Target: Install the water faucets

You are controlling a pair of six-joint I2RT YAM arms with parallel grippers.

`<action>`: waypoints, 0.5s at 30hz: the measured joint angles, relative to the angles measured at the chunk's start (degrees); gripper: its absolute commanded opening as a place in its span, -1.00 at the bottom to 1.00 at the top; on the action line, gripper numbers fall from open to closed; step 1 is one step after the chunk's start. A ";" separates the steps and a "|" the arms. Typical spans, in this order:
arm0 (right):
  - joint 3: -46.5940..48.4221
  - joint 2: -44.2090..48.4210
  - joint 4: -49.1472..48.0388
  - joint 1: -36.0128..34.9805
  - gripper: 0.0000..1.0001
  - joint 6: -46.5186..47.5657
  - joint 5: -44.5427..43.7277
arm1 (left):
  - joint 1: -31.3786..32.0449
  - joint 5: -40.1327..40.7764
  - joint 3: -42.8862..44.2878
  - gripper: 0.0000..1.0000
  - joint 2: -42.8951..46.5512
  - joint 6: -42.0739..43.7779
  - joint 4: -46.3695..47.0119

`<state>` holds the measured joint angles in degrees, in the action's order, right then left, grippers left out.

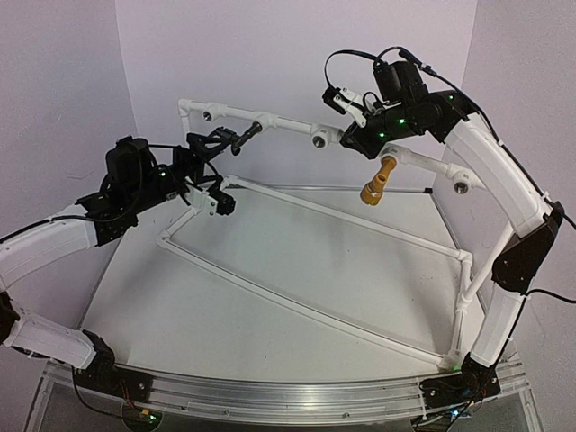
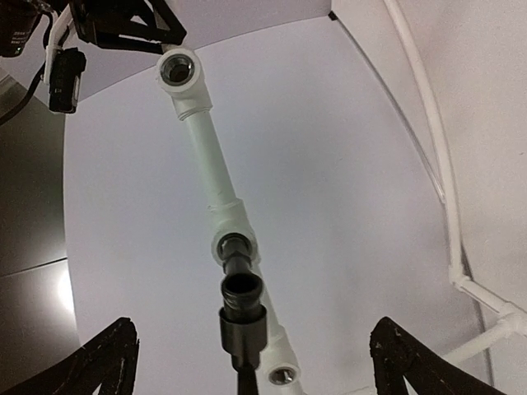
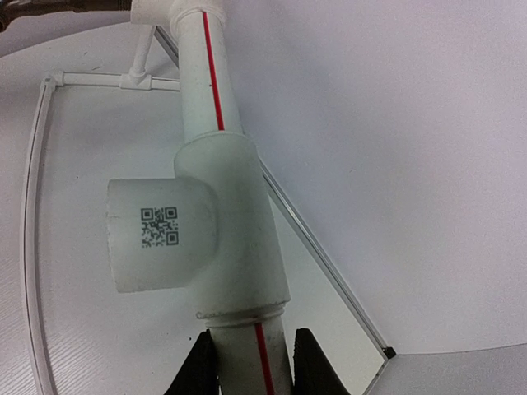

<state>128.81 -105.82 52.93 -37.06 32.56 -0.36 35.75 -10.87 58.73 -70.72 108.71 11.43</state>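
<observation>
Now left gripper [image 2: 255, 362] spread wide, clear of black faucet [image 2: 241, 317] (in its socket [image 2: 235, 239]), right gripper [image 3: 257, 366] pinching white pipe [image 3: 202, 90].

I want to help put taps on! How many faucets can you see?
2. The black faucet sits in a socket on the white pipe, in front of the left gripper. The brass faucet hangs from that pipe farther right. No others show.

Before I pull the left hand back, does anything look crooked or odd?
Nothing clearly wrong. The black faucet sits straight in its socket, clear of the open left hand. The brass faucet hangs slanted downward.
</observation>
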 measured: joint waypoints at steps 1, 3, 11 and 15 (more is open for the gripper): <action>0.00 0.00 0.00 0.00 -1.00 0.00 0.00 | 0.00 -0.04 -0.95 0.97 1.78 -0.65 -1.99; 0.01 0.00 0.00 0.00 -1.00 0.00 0.00 | 0.03 -0.13 -2.73 0.99 5.73 -2.23 -6.60; 0.05 0.00 0.02 0.00 -1.00 0.00 0.02 | 1.07 1.29 4.63 0.98 13.07 -35.49 -33.47; 0.09 0.00 0.05 0.00 -1.00 0.00 0.04 | -2.11 0.28 12.19 0.98 8.97 -63.49 -37.37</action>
<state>128.90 -105.82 52.98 -37.06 32.56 -0.32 33.64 -10.59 70.91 -61.75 45.22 -25.93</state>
